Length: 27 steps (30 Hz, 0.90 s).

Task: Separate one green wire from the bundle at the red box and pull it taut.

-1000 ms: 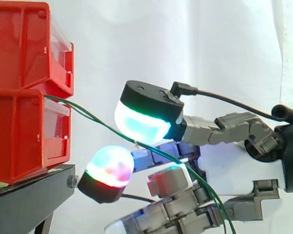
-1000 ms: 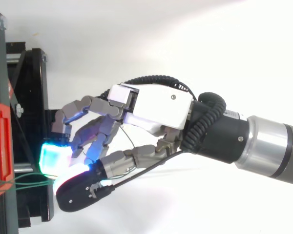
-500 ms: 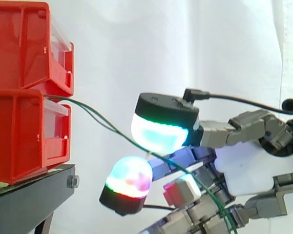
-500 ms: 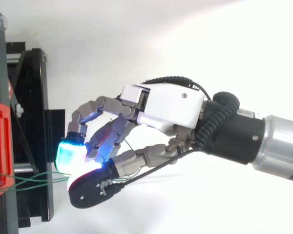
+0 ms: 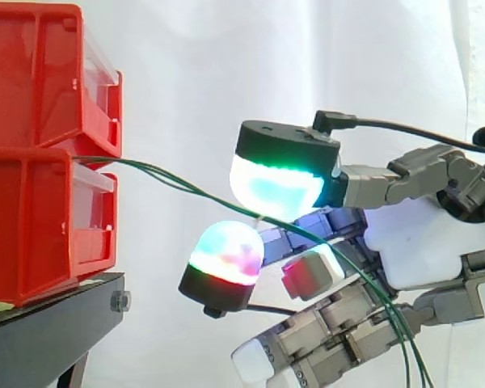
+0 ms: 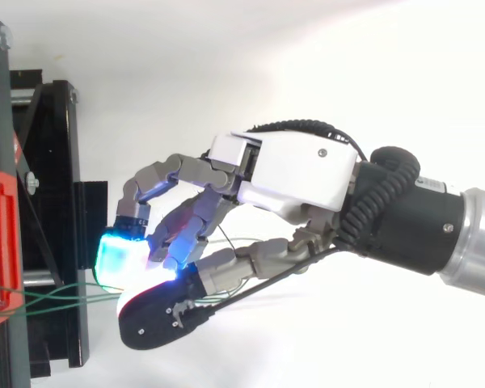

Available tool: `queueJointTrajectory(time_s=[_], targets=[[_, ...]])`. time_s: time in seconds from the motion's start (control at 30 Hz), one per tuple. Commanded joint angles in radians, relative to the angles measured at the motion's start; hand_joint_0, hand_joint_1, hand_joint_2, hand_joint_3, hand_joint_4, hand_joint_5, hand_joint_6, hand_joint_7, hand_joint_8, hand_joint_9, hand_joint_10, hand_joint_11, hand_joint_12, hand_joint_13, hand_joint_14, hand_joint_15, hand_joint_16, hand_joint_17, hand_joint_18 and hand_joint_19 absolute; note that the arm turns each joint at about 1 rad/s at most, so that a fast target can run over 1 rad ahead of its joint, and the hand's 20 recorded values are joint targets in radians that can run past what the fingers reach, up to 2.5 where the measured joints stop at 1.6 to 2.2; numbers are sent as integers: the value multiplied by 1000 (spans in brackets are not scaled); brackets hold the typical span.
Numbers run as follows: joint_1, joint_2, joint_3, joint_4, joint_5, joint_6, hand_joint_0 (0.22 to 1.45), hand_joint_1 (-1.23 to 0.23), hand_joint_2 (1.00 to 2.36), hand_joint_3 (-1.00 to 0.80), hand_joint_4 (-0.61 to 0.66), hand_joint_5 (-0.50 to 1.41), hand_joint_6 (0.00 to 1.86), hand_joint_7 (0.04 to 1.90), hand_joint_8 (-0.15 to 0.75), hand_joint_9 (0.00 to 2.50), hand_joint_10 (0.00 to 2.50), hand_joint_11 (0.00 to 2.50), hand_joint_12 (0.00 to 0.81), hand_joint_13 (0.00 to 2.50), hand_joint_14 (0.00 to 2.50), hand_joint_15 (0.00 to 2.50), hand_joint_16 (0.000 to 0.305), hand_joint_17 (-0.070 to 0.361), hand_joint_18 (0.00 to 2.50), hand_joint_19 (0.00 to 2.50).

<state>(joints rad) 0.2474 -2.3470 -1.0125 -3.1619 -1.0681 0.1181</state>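
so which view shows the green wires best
The side view: the green wires run from the red bins, under the hand's upper glowing pad, then down past its curled fingers. The top view shows a short stretch between the red bins and the hand.

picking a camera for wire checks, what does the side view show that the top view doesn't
Side view: the red bins are stacked two high, and the green wires leave where they meet, sloping down. Top view: the arm and the wires' sideways spread. Both: the robot hand curled round the wires.
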Motion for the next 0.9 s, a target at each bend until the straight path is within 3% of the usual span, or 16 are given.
queueJointTrajectory(time_s=[0.0, 0.23, 0.6, 0.87], targets=[[1, 9, 0, -6, 0, -2, 630, -850, 1000, -500, 97, -161, 871, 896, 224, 1240, 22, 915, 325, 725, 16, 408, 45, 102, 530, 401], [0, 21, 0, -32, 2, -5, 638, -872, 1000, -500, 72, -160, 877, 917, 221, 1238, 21, 909, 325, 729, 16, 403, 45, 102, 536, 408], [0, 25, 0, -46, 2, 2, 630, -874, 1013, -345, 18, -162, 904, 986, 227, 1234, 21, 912, 326, 725, 16, 412, 46, 103, 543, 417], [1, 25, 15, -59, 4, 2, 659, -873, 1008, -410, 24, -161, 910, 930, 223, 1236, 22, 905, 327, 727, 18, 408, 46, 103, 546, 416]])
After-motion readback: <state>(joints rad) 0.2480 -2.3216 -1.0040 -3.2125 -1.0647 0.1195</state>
